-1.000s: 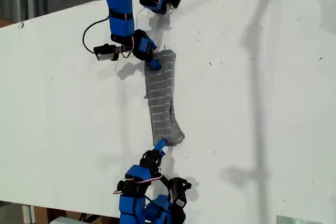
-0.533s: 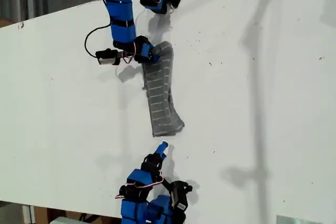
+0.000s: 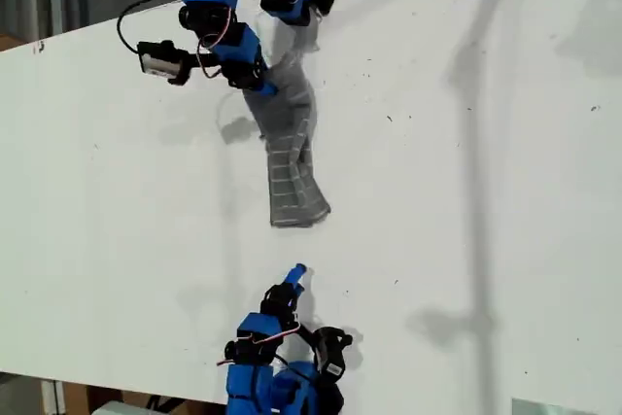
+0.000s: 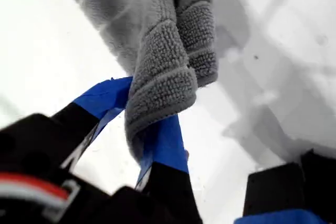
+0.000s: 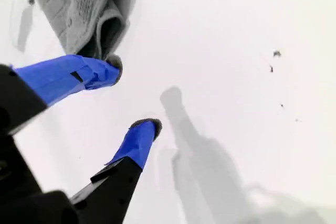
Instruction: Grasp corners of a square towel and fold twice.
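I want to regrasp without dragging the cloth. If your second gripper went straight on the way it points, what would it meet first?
Probably the loose near end of the towel. My second gripper is open, aimed that way across bare table; height is unclear.

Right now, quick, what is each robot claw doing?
My first gripper: closed on the towel, lifting one end off the table.
My second gripper: open, holding nothing, just short of the towel's other end.

White tabletop (image 3: 466, 191) — long soft shadows (dim room beyond edge).
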You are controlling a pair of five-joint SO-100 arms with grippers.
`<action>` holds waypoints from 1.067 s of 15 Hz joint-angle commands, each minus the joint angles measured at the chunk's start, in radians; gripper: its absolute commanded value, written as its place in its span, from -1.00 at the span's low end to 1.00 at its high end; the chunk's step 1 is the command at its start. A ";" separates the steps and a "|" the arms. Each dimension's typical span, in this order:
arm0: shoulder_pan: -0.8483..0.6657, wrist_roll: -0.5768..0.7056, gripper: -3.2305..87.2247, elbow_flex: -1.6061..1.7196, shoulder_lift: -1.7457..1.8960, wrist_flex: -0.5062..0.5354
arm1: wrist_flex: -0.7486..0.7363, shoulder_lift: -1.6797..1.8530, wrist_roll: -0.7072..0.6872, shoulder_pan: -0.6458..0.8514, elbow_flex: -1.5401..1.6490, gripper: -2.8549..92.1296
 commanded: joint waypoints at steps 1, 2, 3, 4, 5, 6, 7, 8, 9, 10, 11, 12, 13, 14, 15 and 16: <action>-0.074 0.051 -0.50 0.012 -0.032 -0.054 | -0.067 -0.152 -0.092 0.005 -0.222 -0.94; -0.103 0.066 -0.50 0.018 -0.072 -0.078 | -0.087 -0.275 -0.138 0.006 -0.337 -0.94; -0.118 0.078 -0.50 0.012 -0.120 -0.100 | -0.084 -0.422 -0.176 0.000 -0.491 -0.94; -0.120 0.091 -0.50 -0.006 -0.132 -0.095 | -0.071 -0.580 -0.207 -0.003 -0.661 -0.94; -0.127 0.091 -0.50 -0.006 -0.133 -0.101 | -0.049 -0.741 -0.236 -0.003 -0.845 -0.94; -0.137 0.084 -0.50 0.003 -0.132 -0.101 | -0.014 -0.893 -0.262 -0.003 -1.031 -0.94; -0.144 0.080 -0.50 0.006 -0.132 -0.103 | -0.006 -1.017 -0.288 -0.002 -1.181 -0.94; -0.149 0.081 -0.50 0.006 -0.132 -0.103 | -0.048 -1.085 -0.310 0.002 -1.250 -0.94; -0.153 0.083 -0.50 0.008 -0.132 -0.103 | -0.138 -1.098 -0.357 -0.003 -1.252 -0.94; -0.156 0.086 -0.50 0.008 -0.133 -0.103 | -0.212 -1.108 -0.403 -0.020 -1.250 -0.94; -0.158 0.086 -0.50 0.008 -0.135 -0.103 | -0.282 -1.115 -0.471 -0.055 -1.250 -0.94; -0.158 0.086 -0.50 0.006 -0.135 -0.103 | -0.328 -1.121 -0.509 -0.087 -1.250 -0.94; -0.158 0.086 -0.50 0.006 -0.137 -0.103 | -0.342 -1.123 -0.537 -0.106 -1.250 -0.94; -0.158 0.086 -0.50 0.006 -0.138 -0.103 | -0.333 -1.120 -0.540 -0.110 -1.243 -0.94; -0.158 0.084 -0.50 0.005 -0.138 -0.103 | -0.318 -1.086 -0.512 -0.110 -1.209 -0.94; -0.158 0.084 -0.50 0.005 -0.140 -0.101 | -0.281 -1.026 -0.453 -0.101 -1.158 -0.94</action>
